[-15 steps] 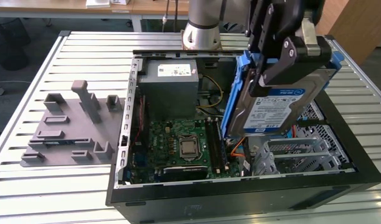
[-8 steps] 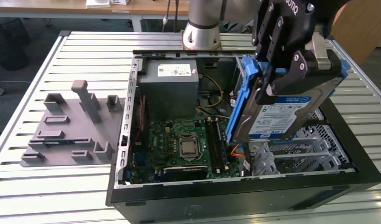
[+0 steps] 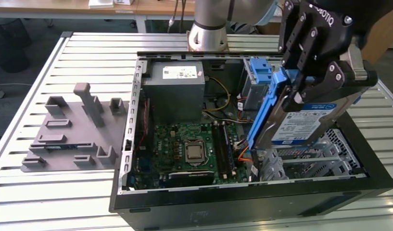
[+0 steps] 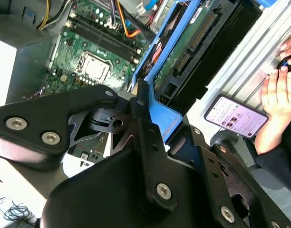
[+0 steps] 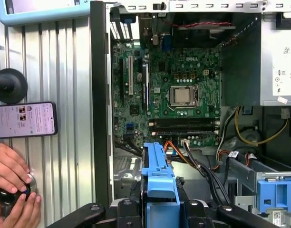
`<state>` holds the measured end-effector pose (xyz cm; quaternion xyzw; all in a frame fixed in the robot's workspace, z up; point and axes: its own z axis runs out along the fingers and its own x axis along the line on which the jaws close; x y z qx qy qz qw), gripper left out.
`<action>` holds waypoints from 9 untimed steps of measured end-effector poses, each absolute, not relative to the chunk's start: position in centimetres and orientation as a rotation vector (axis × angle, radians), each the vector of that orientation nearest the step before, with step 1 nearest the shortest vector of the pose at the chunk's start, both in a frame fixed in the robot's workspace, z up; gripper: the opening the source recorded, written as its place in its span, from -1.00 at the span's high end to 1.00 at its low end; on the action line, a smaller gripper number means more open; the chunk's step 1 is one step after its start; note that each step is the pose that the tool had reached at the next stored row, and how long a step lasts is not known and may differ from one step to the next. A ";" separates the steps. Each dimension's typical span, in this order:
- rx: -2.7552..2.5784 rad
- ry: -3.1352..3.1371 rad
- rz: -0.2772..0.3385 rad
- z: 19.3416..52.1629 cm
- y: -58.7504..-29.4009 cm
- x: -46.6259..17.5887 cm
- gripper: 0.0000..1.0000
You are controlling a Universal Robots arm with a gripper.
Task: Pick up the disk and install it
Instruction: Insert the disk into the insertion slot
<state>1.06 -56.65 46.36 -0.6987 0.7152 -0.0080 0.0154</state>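
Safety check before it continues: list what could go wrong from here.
1. Grip slip: the disk, held tilted by the end effector, could drop into the open case.
2. The loose cables close to it could snag its blue frame.
3. A person's hand beside the case could be struck if the end effector swings out.

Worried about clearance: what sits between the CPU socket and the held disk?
The memory slots and an orange cable, seen in the exterior view between the CPU socket and the disk.
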 end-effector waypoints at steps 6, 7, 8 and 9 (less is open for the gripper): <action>-2.174 2.225 -0.025 46.0 -56.8 1.9 0.27; -2.174 2.225 -0.026 46.0 -56.9 1.9 0.27; -2.174 2.226 -0.026 45.9 -57.0 1.9 0.27; -2.175 2.226 -0.028 45.9 -57.0 2.0 0.27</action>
